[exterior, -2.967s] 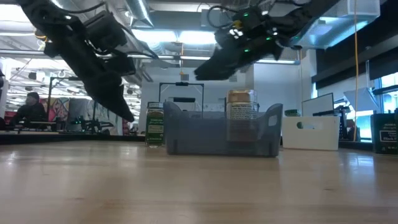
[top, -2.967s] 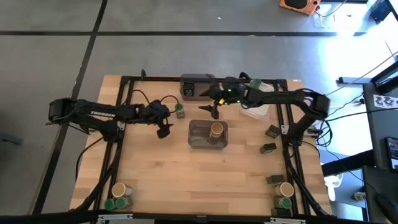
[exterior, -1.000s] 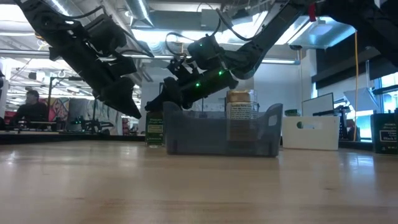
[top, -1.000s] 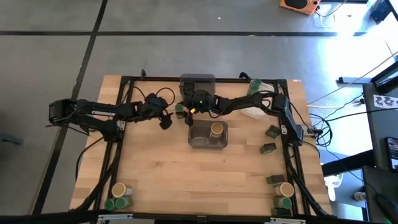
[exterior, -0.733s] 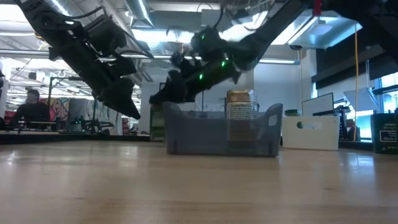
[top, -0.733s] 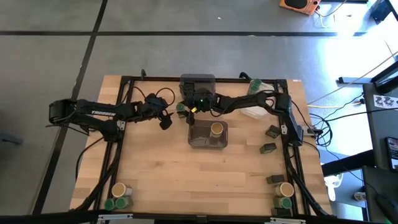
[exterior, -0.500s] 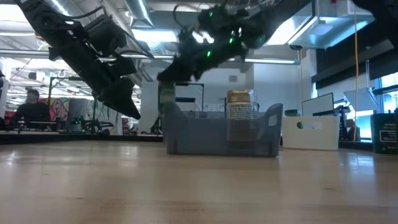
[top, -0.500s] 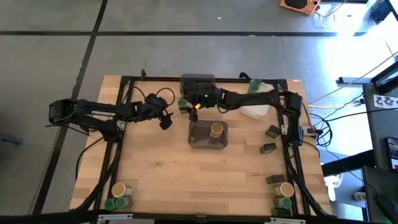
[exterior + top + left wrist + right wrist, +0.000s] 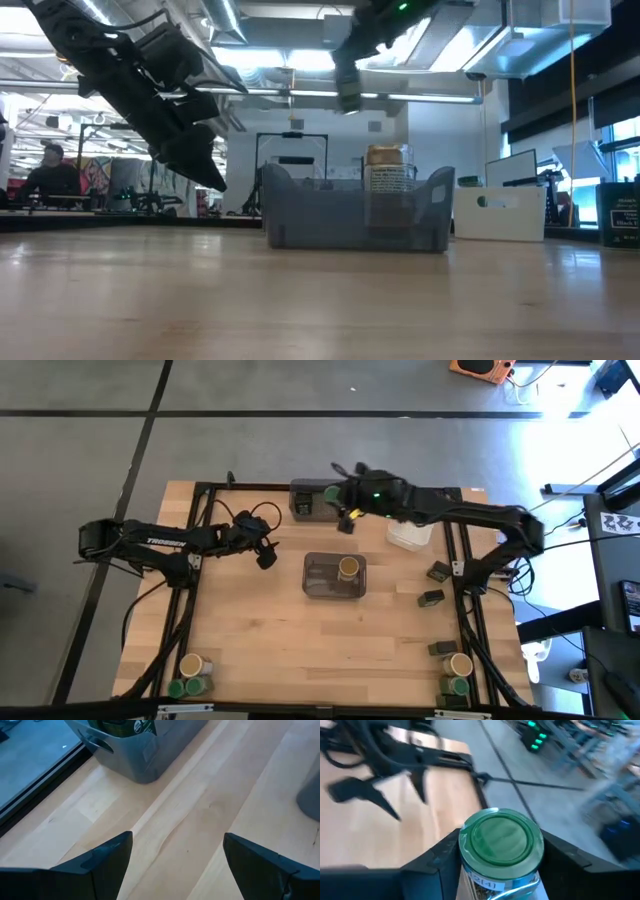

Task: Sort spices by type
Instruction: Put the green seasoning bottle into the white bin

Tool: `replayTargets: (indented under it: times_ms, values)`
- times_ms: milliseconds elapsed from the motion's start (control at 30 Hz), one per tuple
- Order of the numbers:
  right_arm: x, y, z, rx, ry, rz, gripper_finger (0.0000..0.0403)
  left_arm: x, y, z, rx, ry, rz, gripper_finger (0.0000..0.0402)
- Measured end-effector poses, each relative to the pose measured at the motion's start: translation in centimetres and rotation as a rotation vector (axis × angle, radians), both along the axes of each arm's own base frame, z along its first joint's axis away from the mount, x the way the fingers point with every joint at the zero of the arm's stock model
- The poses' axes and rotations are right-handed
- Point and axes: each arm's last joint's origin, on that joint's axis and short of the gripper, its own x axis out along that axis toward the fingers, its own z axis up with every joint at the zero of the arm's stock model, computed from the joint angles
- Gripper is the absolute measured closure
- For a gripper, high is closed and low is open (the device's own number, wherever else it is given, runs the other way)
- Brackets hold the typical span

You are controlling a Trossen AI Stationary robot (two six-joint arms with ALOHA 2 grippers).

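Carrying a green-lidded jar [image 9: 500,851] pinched in my right gripper [image 9: 338,498] above the far grey bin [image 9: 306,500], left gripper [image 9: 265,554] spread and idle, I judged sorting barely begun, corner spices [image 9: 190,676] left.

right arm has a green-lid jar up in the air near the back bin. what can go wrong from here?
1. The right pincer holds the green-lid jar only by its sides, high above the table; a slip would likely drop it.
2. The back bin is small and already holds a dark tin, so release may land on its rim.
3. The left pincer waits nearby, open.
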Motion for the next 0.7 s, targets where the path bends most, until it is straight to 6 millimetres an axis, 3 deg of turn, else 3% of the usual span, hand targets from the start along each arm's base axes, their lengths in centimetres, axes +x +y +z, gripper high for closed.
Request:
replayTargets:
  times_ms: [167,333,467,700]
  values:
    - [-4.3,0.7,2.0,-0.053,0.026,-0.139,0.0194,0.0,0.0,0.0,0.0,-0.001,0.0,0.0091]
    - [-8.0,1.2,1.8,-0.045,0.033,-0.259,0.0194,0.0,0.0,0.0,0.001,-0.002,0.0,0.0091]
    - [-10.3,1.6,0.1,0.007,0.025,-0.329,0.0194,0.0,0.0,0.0,0.002,-0.006,0.0,0.0091]
    - [-13.1,2.0,-4.5,0.088,0.031,-0.455,0.0193,0.0,0.0,0.0,-0.004,-0.012,0.007,0.0091]
